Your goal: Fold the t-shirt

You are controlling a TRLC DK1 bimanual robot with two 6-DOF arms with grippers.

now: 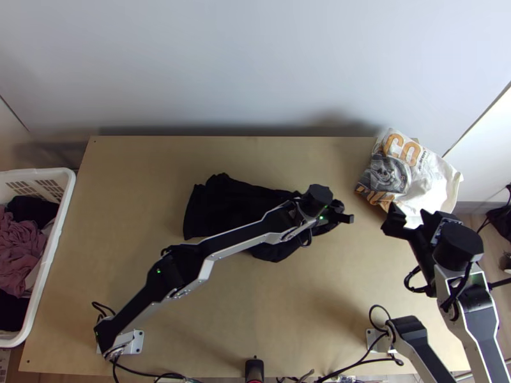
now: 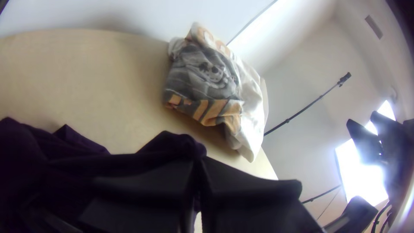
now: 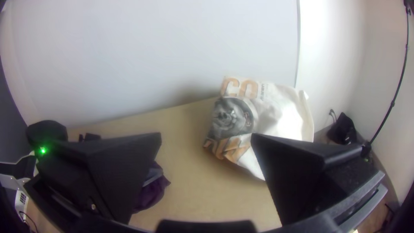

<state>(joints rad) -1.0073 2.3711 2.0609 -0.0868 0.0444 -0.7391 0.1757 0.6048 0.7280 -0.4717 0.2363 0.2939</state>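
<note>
A white basket (image 1: 48, 255) containing mauve garments (image 1: 19, 239) stands left of the table (image 1: 128, 191); white printed cloth (image 1: 415, 175) lies rumpled across the far right corner.

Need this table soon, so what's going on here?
A robot with two arms is working on a dark garment, apparently the t-shirt to be folded. The left gripper is closed above its right-hand end in the top view. The right gripper is open and empty, near a crumpled white printed cloth. The garment lies bunched on the table, not neatly folded yet.
</note>
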